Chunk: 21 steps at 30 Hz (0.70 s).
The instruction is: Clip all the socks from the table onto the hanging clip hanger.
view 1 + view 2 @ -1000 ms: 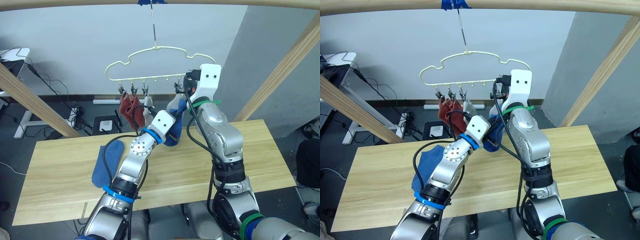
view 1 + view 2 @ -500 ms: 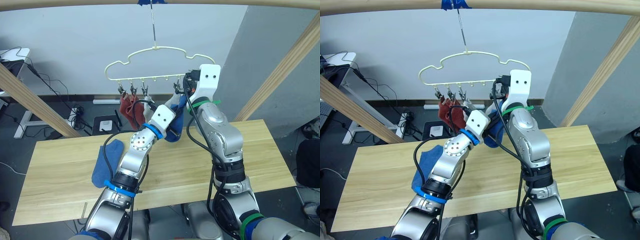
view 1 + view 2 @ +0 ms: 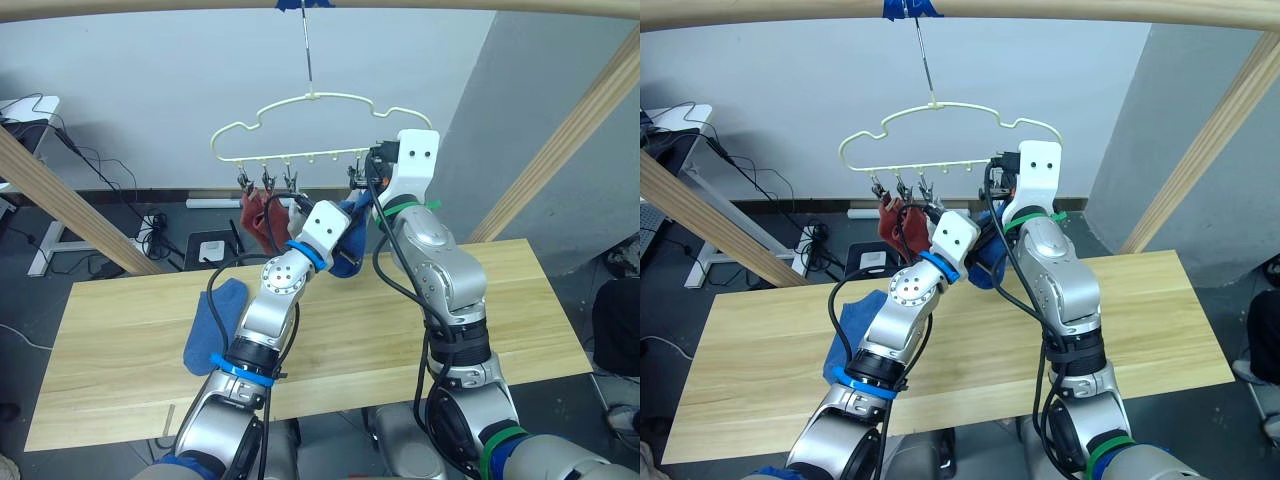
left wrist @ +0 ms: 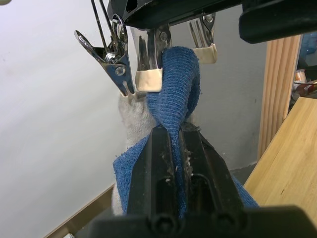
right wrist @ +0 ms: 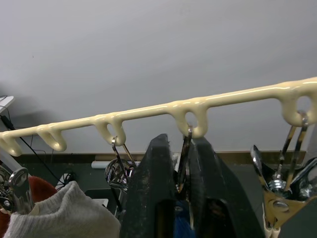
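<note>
The pale yellow clip hanger [image 3: 300, 157] hangs from the top pole, above the table's far edge. Two rust red socks [image 3: 258, 215] and a light grey sock [image 5: 64, 213] hang from its left clips. My right gripper [image 5: 182, 144] is shut on one metal clip [image 5: 187, 163] under the hanger bar [image 5: 148, 109]. My left gripper [image 4: 174, 130] is shut on a blue sock [image 4: 178, 84] and holds its top edge up against that clip's yellow-tipped jaws. A second blue sock [image 3: 212, 325] lies on the left of the wooden table [image 3: 520, 300].
Slanted wooden poles stand at the left [image 3: 60, 205] and right [image 3: 570, 130], with a horizontal pole [image 3: 150, 5] overhead. Other clips [image 5: 277, 198] hang beside the gripped one. Cables and a power strip [image 3: 150, 235] lie on the floor behind the table.
My left gripper has risen with the blue sock, up and slightly right towards the clip held by the right gripper. The right arm has stayed put.
</note>
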Motion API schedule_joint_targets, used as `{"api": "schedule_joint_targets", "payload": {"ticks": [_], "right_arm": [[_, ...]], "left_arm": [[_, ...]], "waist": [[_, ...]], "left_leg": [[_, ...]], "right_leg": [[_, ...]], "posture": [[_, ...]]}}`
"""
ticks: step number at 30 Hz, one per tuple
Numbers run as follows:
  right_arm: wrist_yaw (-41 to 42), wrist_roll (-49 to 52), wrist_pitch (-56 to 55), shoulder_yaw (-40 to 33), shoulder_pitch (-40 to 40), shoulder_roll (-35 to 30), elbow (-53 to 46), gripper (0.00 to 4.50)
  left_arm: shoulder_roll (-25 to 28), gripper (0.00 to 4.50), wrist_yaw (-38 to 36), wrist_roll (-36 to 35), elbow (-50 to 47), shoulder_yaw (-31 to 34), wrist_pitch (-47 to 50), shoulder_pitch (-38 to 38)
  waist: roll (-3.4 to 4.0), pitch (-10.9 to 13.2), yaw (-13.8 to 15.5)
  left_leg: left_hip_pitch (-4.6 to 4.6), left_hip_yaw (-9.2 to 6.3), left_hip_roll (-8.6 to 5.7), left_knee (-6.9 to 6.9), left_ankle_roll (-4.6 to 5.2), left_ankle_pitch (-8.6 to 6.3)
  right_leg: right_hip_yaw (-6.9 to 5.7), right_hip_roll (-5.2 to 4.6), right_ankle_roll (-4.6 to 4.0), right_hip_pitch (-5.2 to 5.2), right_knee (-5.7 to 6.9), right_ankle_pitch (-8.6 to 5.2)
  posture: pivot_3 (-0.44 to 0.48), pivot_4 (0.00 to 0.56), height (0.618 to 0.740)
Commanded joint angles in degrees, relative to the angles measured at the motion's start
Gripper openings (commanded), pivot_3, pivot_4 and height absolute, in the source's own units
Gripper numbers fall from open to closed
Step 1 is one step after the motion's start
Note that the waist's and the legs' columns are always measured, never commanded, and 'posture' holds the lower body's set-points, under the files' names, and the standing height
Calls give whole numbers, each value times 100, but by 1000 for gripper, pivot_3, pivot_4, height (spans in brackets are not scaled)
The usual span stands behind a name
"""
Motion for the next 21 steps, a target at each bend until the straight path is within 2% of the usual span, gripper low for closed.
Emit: {"api": "schedule_joint_targets", "payload": {"ticks": [1,3,6,16,21], "right_arm": [[-23,82,-106,21,-154,252,-383,1870],[-9,116,-71,11,-153,261,-408,2555],[18,183,21,14,-114,266,-544,2585],[444,541,985,194,384,-118,-1595,2585],[773,713,1585,250,613,-568,-2321,2585]], "left_arm": [[-53,0,59,-5,-219,26,-75,-62],[-52,0,58,-31,-273,46,-70,-33],[-48,746,-27,-154,-369,92,68,26],[268,3819,-507,-266,-792,5,445,347],[545,3819,-1092,-762,-1267,121,924,481]], "waist": [[0,0,-1],[0,0,-5],[0,0,-7],[0,0,-11],[0,0,-8]], "left_leg": [[0,0,0,0,0,0],[0,0,0,0,0,0],[0,0,0,-1,0,0],[0,-2,2,-2,0,0],[0,-4,1,0,0,0]], "right_leg": [[0,0,0,0,0,0],[1,0,0,0,0,0],[0,0,0,-1,0,0],[0,1,0,-1,-2,0],[-1,1,0,1,-1,0]], "posture": [[-226,233,740],[-225,234,740],[-225,234,740],[-225,234,740],[-231,241,740]]}}
